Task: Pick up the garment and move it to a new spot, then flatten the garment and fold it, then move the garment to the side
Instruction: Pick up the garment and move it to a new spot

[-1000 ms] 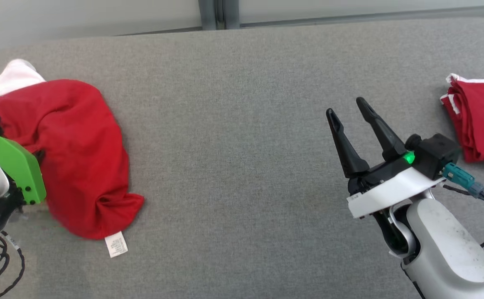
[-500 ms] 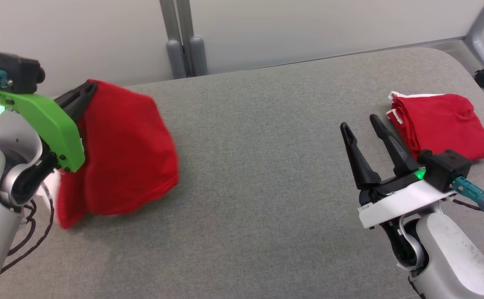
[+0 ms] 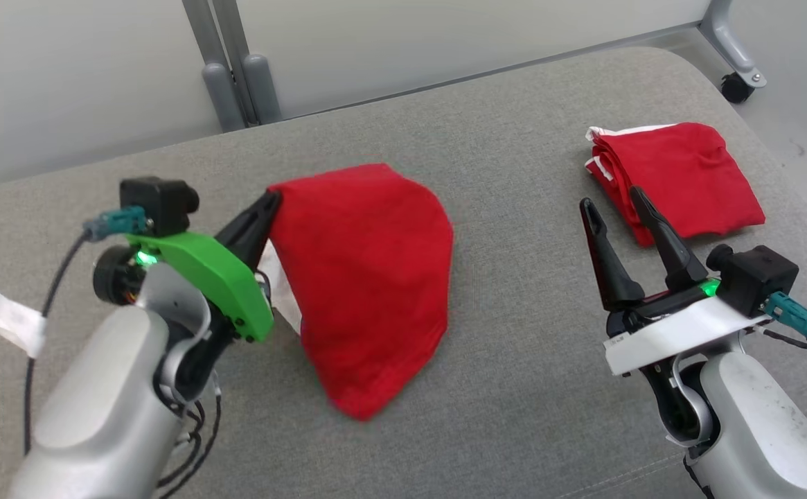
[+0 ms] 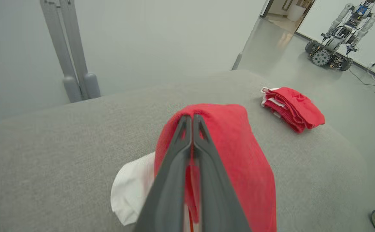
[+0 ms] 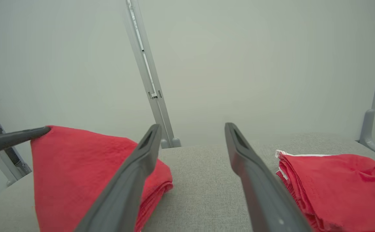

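Head view: the left gripper (image 3: 275, 197) has its fingers pinched shut on the top edge of the red garment (image 3: 368, 277). It holds the garment up over the middle of the grey counter (image 3: 514, 388), and the cloth hangs down to a point at the near side. A white part of the garment (image 3: 278, 284) shows just behind the red cloth, beside the green bracket (image 3: 202, 274). The right gripper (image 3: 611, 199) hovers at the right with its fingers spread wide and nothing between them. Just beyond it, at the far right, lies a folded red pile (image 3: 680, 177) with white edges. The small label (image 3: 614, 339) on the right gripper's white plate is too small to read.
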`<state>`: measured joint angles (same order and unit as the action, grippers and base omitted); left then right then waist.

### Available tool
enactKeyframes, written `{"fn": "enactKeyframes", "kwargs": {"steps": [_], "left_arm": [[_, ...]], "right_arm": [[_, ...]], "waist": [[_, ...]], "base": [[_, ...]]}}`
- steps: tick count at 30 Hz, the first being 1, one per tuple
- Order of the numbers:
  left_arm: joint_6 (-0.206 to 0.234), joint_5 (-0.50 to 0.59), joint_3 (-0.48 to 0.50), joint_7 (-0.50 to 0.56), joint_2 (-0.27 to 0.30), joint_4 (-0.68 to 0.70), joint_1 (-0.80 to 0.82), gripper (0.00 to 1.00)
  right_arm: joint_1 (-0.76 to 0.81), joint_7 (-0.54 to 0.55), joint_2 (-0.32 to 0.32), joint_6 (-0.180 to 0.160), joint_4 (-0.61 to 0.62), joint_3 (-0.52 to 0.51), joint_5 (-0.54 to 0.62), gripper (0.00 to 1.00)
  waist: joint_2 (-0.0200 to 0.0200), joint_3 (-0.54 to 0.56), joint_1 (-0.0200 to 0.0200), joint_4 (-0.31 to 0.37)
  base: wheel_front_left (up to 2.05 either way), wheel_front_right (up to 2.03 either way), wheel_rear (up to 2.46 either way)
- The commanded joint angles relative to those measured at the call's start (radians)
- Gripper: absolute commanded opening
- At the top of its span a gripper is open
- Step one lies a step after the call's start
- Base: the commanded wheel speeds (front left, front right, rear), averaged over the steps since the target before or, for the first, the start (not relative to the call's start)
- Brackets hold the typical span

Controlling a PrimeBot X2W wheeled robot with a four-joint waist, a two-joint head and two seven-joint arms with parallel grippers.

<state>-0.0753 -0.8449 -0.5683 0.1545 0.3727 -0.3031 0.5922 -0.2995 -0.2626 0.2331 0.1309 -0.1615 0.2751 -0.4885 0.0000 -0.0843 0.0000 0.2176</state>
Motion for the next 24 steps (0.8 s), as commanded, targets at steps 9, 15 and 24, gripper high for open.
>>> {"fn": "enactKeyframes", "kwargs": {"steps": [9, 15, 24], "left_arm": [[-0.049, 0.067, -0.093, -0.251, -0.088, -0.215, -0.044, 1.0], [-0.014, 0.124, -0.086, -0.351, -0.048, -0.179, -0.05, 1.0], [0.168, 0.161, 0.031, -0.407, 0.081, 0.042, -0.213, 1.0]], "right_arm": [[0.008, -0.002, 0.009, 0.0, -0.013, 0.006, -0.012, 1.0], [0.036, -0.002, 0.006, 0.0, -0.023, -0.015, -0.03, 1.0], [0.069, -0.002, 0.012, 0.0, -0.031, -0.011, -0.044, 1.0]], "waist": [[0.0, 0.0, 0.0, -0.029], [0.0, 0.033, 0.0, -0.077], [0.0, 0.085, 0.0, -0.123]], "base": [[0.0, 0.0, 0.0], [0.0, 0.0, 0.0], [0.0, 0.0, 0.0]]}}
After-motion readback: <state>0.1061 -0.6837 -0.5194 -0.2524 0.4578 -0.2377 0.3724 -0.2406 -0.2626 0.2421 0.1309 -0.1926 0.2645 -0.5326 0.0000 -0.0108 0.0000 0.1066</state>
